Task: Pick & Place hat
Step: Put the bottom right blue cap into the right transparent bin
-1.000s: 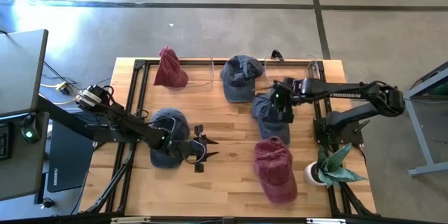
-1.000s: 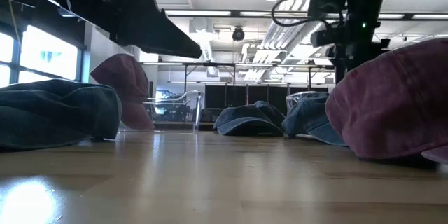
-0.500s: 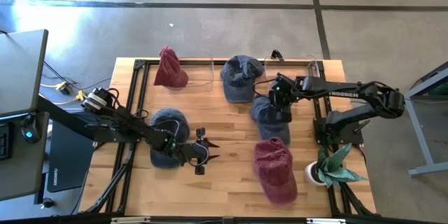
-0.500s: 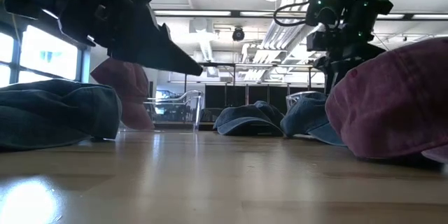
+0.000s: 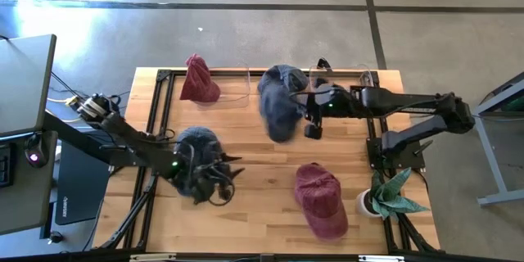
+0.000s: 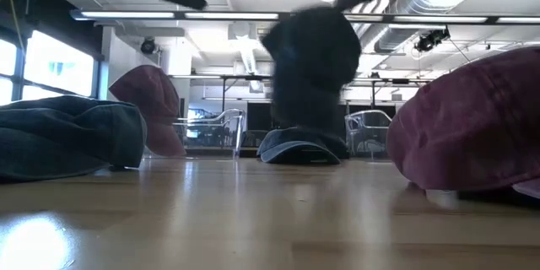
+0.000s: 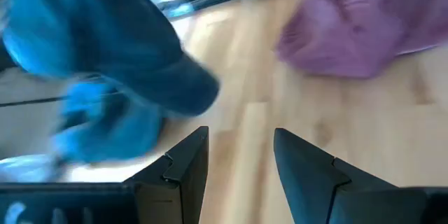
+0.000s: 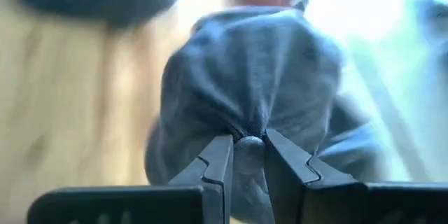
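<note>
My right gripper (image 5: pixel 306 119) is shut on a blue hat (image 5: pixel 278 119), which hangs in the air over the far middle of the table and shows dark in the low view (image 6: pixel 316 59). A second blue hat (image 5: pixel 284 80) lies on the table behind it. One red hat (image 5: pixel 198 80) rests at the far left and another red hat (image 5: pixel 322 199) at the near right. My left gripper (image 5: pixel 219 172) stands open at the near right edge of a third blue hat (image 5: pixel 195 157), above the wood. My right gripper pinches a bunched-up fold of the hat's crown (image 8: pixel 246 142) between its two fingertips. The fingers come at it from the table's right side. The hat is lifted clear of the table, and its cloth hangs loose beyond the fingers.
Clear plastic stands (image 5: pixel 239 86) line the far side of the table. A potted plant (image 5: pixel 391 196) sits at the near right corner. Bare wood lies in the middle of the table (image 5: pixel 262 164), between the hats.
My right gripper has shut on the blue hat that lay right of centre, lifted it clear of the table and carried it toward the table's left and far edges. My left gripper has drawn back toward the table's left edge, over its blue hat's edge.
</note>
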Tool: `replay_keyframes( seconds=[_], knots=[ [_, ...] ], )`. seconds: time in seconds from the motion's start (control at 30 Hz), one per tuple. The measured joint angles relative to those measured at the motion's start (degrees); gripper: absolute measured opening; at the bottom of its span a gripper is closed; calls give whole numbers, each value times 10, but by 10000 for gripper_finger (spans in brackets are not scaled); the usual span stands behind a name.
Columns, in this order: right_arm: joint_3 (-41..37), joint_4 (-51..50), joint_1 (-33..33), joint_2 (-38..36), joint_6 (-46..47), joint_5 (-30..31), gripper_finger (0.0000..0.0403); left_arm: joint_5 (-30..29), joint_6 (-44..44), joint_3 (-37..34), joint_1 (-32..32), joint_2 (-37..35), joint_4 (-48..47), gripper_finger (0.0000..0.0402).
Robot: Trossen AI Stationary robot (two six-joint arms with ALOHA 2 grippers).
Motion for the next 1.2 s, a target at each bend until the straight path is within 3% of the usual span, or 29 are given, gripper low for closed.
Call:
replay_keyframes(
  seconds=[0.1, 0.2, 0.43, 0.53, 0.73, 0.83, 1.07, 1.13, 1.2],
  knots=[
    [14, 36, 41, 13, -3, 35, 53, -68, -57, 36, -45, -10, -108, 156],
    [14, 38, 92, 69, 21, 22, 53, -99, -66, 46, -87, -10, -124, 156],
    [12, 158, 200, 291, 13, -17, 56, -41, -35, 46, -130, 7, -103, 156],
    [11, 179, 228, 342, -25, -35, 55, -26, -31, 45, -138, 18, -101, 156],
    [30, 151, 235, 341, -38, -69, 56, -16, -26, 45, -141, 23, -105, 156],
    [35, 186, 230, 339, -17, -81, 73, -16, -26, 45, -141, 23, -106, 156],
    [34, 232, 221, 367, 46, -238, 155, -1, -19, 45, -137, 23, -69, 156],
    [35, 222, 217, 361, 69, -272, 187, 38, -4, 45, -124, 29, -40, 156],
    [43, 190, 216, 352, 99, -265, 214, 97, 13, 45, -102, 42, -12, 156]
  ],
)
